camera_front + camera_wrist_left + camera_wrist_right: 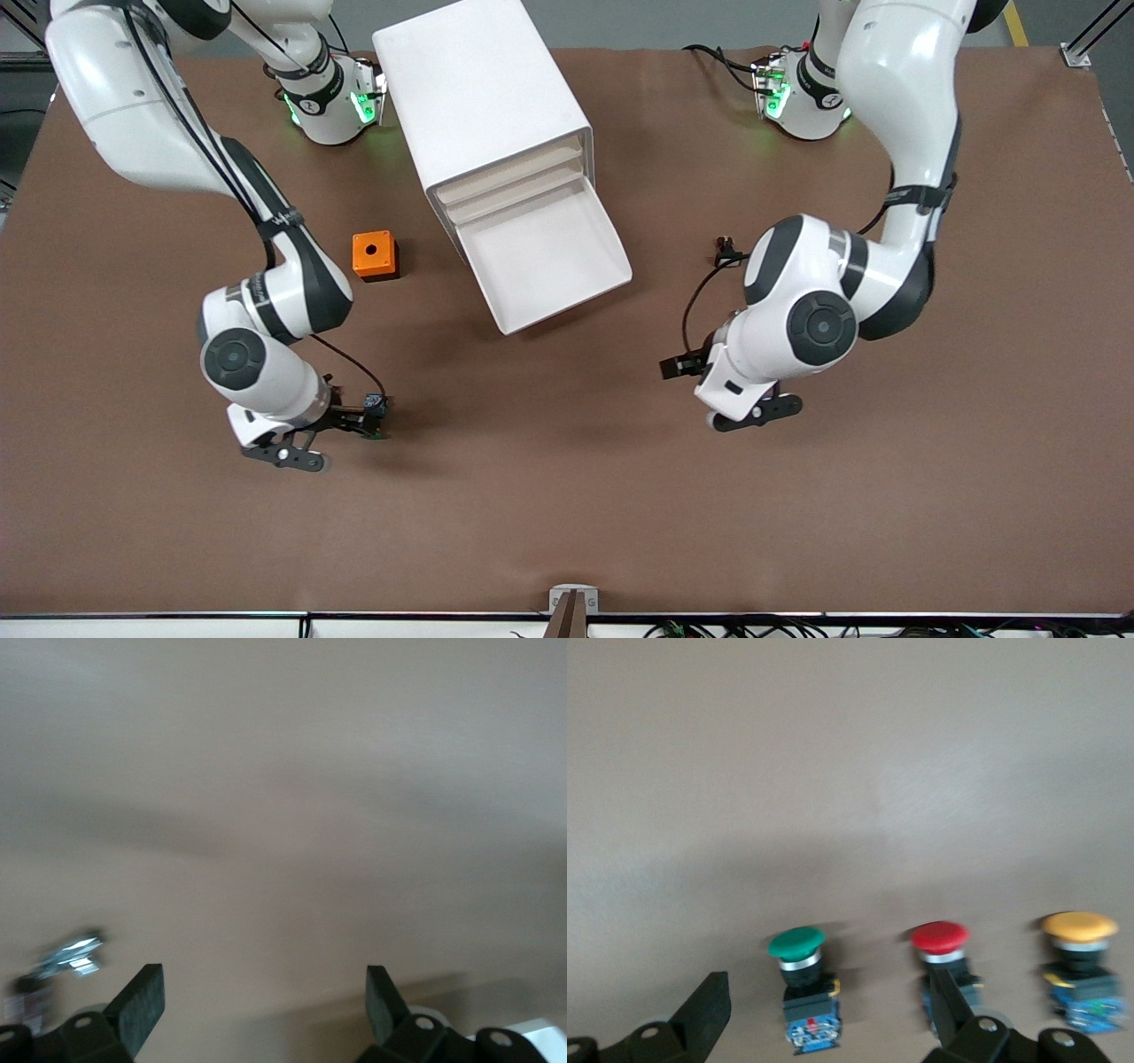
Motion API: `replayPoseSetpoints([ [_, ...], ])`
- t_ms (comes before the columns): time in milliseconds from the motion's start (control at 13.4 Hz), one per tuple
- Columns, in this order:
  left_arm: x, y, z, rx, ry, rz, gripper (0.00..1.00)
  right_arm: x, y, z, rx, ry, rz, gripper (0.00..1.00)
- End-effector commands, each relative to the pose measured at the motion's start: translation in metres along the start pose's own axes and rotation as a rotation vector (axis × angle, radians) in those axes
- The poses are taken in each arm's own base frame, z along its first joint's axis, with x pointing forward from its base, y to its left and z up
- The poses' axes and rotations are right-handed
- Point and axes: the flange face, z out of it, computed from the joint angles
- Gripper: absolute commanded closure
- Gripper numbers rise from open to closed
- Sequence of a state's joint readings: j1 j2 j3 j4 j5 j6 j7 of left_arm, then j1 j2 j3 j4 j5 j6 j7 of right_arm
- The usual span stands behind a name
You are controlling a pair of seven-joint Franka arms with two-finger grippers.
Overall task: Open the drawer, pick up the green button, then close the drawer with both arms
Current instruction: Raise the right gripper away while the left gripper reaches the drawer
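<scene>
The white boxy cabinet (pixel 483 93) lies on the brown matte table (pixel 567 514), approx. at the middle between the two arm bases. Its lowest drawer (pixel 547 257) is pulled out: a shallow white tray w/ smooth walls, nothing visible in it. Above it the off-white slat fronts of the other drawers are shut.

The small orange box (pixel 375 255), square w/ a round hole on top, stands beside the cabinet, toward the right arm's end of the table.

The right claw (pixel 350 431) is low over the table, nearer to the front camera than the cabinet and toward the right arm's end. In the right wrist view its black fingers (pixel 709 1014) stand wide apart, not holding anything. Between them the green button (pixel 802 988) lies on its side on the table: round green cap, metal ring, black body, blue block at the end. The red button (pixel 943 979) lies beside it, partly hidden by one finger, and the orange-yellow button (pixel 1081 974) next to that. All three in one row, apart from each other.

The left claw (pixel 709 394) moves over bare table, nearer to the front camera than the cabinet, toward the left arm's end. Its fingers (pixel 142 1005) are wide open and empty.
</scene>
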State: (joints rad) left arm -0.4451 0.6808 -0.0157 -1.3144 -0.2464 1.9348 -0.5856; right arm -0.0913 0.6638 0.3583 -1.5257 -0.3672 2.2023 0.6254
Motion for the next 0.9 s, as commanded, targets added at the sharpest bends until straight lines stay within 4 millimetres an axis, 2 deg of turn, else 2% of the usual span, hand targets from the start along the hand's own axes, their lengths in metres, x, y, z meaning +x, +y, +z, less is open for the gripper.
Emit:
replayPoseSetpoints([
  [0, -0.022, 0.043, 0.059, -0.017, 0.009, 0.009, 0.0, 0.004, 0.021, -0.062, -0.013, 0.03, -0.022, 0.0],
  [149, -0.029, 0.055, 0.082, -0.02, 0.017, -0.117, 0.0, 0.014, 0.051, -0.104, 0.041, 0.046, 0.014, 0.0],
  [299, -0.049, 0.069, 0.102, 0.003, -0.004, -0.197, 0.0, 0.015, 0.078, -0.136, 0.048, 0.041, -0.047, 0.0],
  [373, -0.056, 0.073, 0.113, 0.018, -0.013, -0.224, 0.0, 0.012, 0.092, -0.164, 0.07, 0.042, -0.073, 0.0],
  [523, -0.079, 0.088, 0.135, 0.044, -0.032, -0.216, 0.0, -0.002, 0.107, -0.21, 0.071, 0.025, -0.071, 0.0],
  [822, -0.131, 0.116, 0.157, 0.091, -0.065, -0.195, 0.0, -0.046, 0.135, -0.307, 0.06, 0.01, -0.071, 0.0],
])
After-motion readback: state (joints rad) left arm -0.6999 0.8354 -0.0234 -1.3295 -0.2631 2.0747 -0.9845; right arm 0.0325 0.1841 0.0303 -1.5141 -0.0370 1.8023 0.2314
